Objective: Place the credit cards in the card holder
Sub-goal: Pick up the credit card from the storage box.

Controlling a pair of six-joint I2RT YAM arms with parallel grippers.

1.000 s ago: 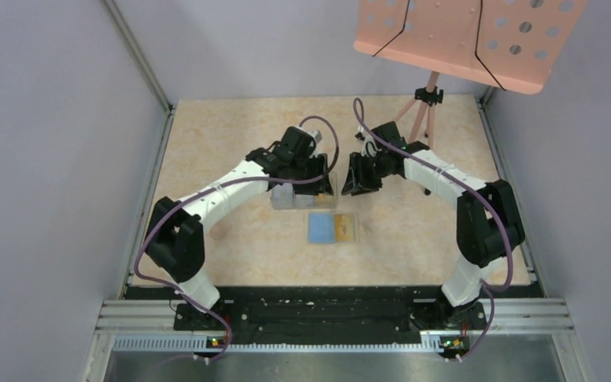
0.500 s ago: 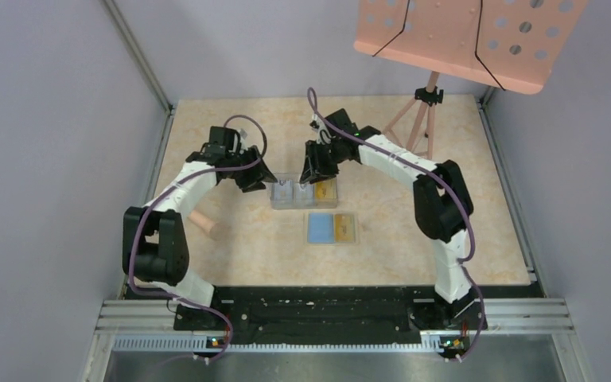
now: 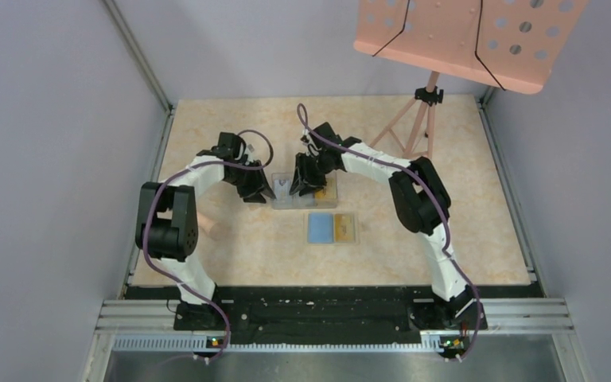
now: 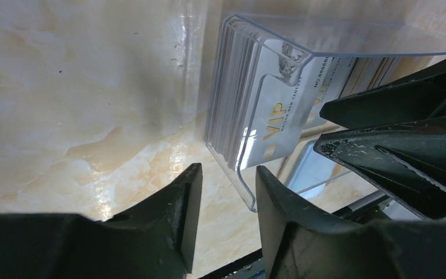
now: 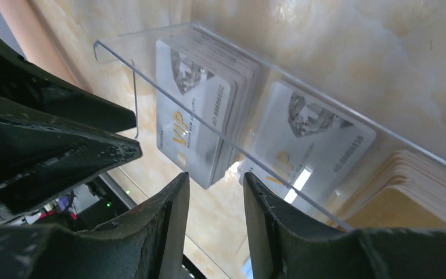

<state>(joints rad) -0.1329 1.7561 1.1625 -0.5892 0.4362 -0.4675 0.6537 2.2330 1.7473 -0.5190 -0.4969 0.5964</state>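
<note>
cards [image 5: 200,131] in box [image 3: 282,200], card holder [image 3: 332,228] before box

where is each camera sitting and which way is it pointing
Top external: above and behind the arms, looking down at the table; both arms show whole.
Left wrist: mounted there, looking past the left gripper at the clear box.
Right wrist: mounted there, looking past the right gripper into that box.
Both wrist views share the white VIP cards.
</note>
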